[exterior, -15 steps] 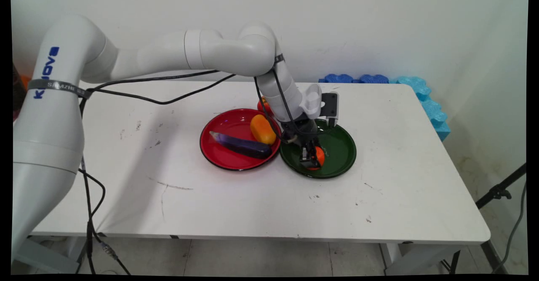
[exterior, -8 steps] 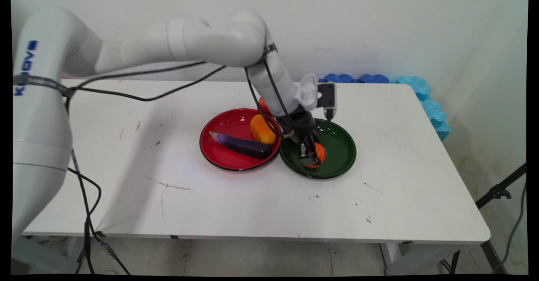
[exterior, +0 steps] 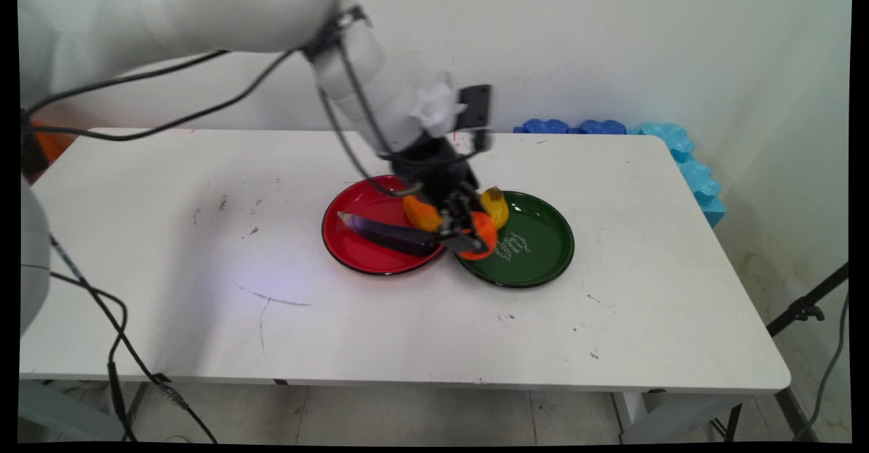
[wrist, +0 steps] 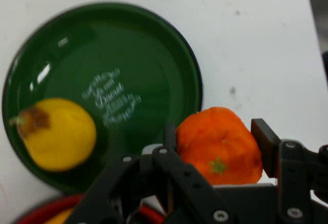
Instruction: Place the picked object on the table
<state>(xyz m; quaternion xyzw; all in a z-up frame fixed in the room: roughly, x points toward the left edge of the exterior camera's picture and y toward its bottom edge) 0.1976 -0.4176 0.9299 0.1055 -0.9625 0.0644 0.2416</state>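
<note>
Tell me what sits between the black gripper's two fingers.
A round orange fruit, clamped between the fingers of the gripper; the hand view shows it best.

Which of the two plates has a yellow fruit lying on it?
The green plate, with white lettering at its centre; the yellow fruit lies near its rim. The red plate holds an eggplant.

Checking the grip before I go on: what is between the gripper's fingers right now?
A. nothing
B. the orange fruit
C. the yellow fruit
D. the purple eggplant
B: in the hand view the gripper is shut on the orange fruit, one finger on each side of it, while the yellow fruit lies apart on the green plate and the eggplant lies on the red plate.
</note>
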